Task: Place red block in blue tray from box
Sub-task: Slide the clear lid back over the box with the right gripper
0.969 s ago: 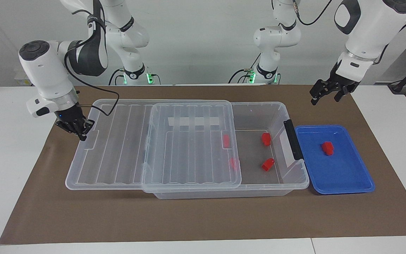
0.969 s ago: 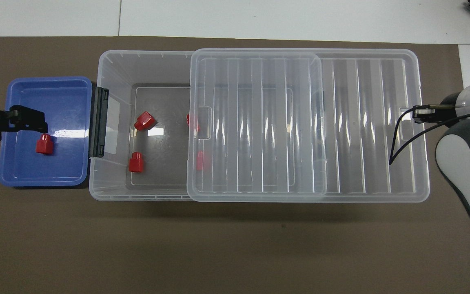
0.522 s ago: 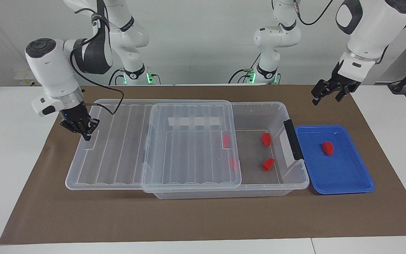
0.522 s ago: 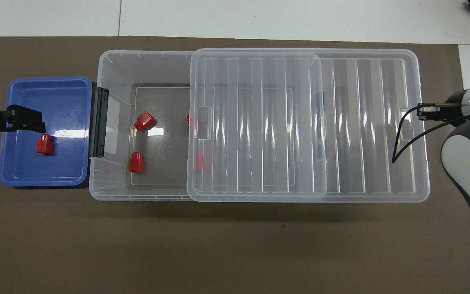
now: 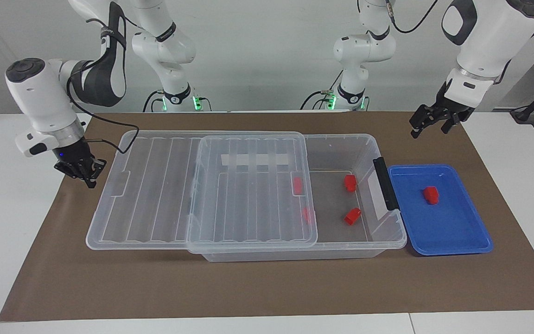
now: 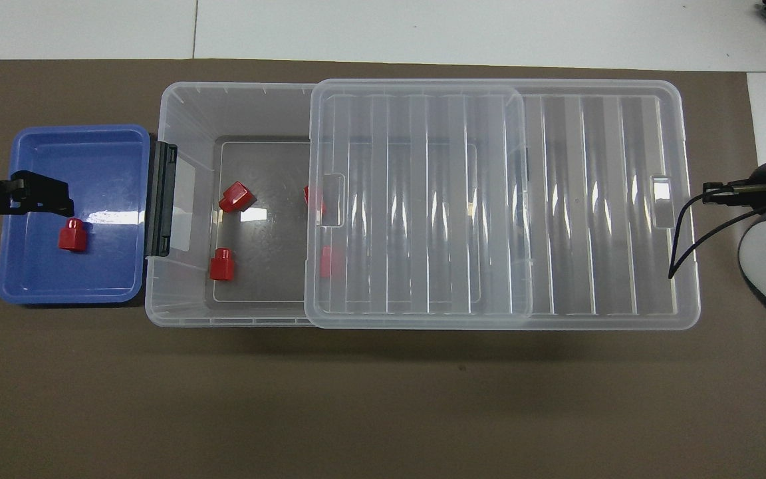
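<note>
We see bright, even light from above, white glare on the box (image 6: 187, 199) floor, and soft shadow beneath it.

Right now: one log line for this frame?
left gripper: open, over blue tray | right gripper: shut, off lid | red block: in tray | box: four blocks

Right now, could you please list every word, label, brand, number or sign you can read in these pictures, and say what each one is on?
None: no readable text shows in either view.
The box, its lid, the blue tray and the red blocks carry no print.
</note>
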`<state>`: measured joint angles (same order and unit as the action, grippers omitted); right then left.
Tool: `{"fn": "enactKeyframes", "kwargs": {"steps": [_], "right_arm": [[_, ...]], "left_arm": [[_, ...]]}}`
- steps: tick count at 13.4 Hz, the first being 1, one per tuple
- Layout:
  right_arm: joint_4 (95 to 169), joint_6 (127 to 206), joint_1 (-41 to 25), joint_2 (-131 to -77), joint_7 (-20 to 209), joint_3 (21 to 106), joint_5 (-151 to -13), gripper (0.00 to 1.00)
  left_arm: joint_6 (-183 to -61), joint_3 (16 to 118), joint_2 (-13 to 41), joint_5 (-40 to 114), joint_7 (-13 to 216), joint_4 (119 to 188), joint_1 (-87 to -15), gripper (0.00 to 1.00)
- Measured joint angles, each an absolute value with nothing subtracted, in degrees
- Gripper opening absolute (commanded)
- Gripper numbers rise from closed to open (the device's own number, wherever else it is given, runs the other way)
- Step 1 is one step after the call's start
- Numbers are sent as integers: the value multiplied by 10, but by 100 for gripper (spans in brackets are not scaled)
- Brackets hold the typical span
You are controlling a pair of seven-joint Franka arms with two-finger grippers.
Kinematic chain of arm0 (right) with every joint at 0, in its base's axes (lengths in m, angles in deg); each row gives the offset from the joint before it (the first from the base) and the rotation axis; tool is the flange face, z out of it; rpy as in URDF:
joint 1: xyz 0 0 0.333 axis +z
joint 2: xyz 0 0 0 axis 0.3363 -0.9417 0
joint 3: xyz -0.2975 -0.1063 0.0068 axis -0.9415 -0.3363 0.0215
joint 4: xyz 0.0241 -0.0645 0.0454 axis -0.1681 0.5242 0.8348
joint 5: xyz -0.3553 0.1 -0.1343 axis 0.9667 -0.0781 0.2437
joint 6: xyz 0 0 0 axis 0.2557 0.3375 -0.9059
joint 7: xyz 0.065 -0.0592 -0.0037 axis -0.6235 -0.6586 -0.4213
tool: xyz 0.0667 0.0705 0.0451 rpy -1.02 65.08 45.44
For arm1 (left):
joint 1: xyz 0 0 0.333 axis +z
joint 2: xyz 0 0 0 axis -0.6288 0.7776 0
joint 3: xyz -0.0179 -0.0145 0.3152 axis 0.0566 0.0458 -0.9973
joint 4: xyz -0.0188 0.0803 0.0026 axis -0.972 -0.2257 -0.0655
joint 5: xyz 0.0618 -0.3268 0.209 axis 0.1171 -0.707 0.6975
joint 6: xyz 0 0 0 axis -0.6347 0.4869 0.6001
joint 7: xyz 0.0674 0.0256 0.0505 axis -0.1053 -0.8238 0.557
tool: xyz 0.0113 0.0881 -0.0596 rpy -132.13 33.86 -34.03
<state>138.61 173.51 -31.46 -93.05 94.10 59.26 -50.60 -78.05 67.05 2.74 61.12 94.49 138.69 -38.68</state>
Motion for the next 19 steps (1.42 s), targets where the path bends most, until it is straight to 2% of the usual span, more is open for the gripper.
{"fn": "enactKeyframes", "kwargs": {"steps": [4, 11, 19], "right_arm": [[1387, 1735, -286, -930, 941, 593, -526, 0], [1387, 1735, -180, -930, 941, 595, -527, 0], [1388, 1730, -93, -929, 874, 596, -527, 0]], "left_arm": [[-780, 671, 27, 611, 945, 1387, -387, 100], [-780, 671, 27, 611, 945, 1387, -387, 100], [-780, 671, 27, 611, 945, 1387, -387, 100]]}}
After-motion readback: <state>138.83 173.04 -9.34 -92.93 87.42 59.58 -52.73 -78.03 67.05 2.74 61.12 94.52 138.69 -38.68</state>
